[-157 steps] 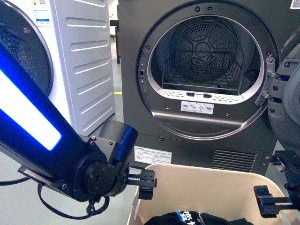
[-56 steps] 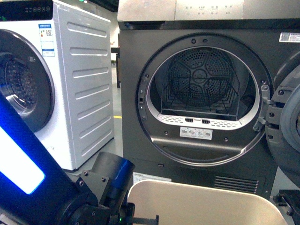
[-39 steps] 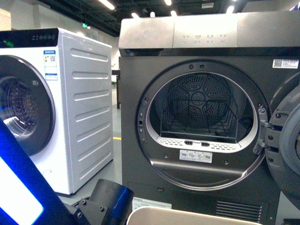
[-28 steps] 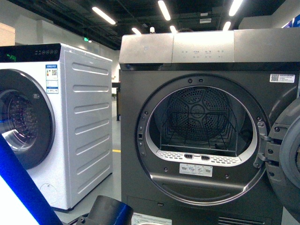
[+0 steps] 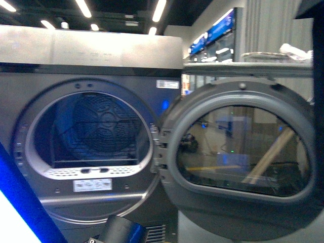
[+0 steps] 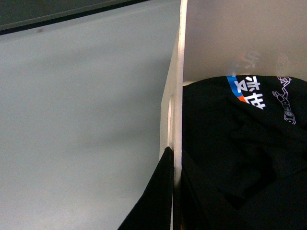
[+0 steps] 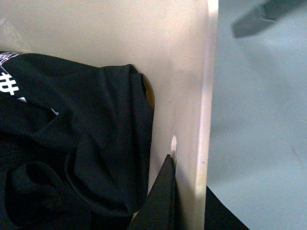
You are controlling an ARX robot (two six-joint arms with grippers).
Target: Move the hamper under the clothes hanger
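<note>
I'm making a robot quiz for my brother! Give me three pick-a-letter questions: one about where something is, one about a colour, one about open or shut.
1. Where are the black clothes? A on the floor; B in the hamper; C on a chair.
2. What colour is the hamper? A red; B green; C beige.
3. The dryer door is: A open; B shut; C gone.
Answers: B, they lie inside its walls; C, its walls are beige; A, it is swung wide.
</note>
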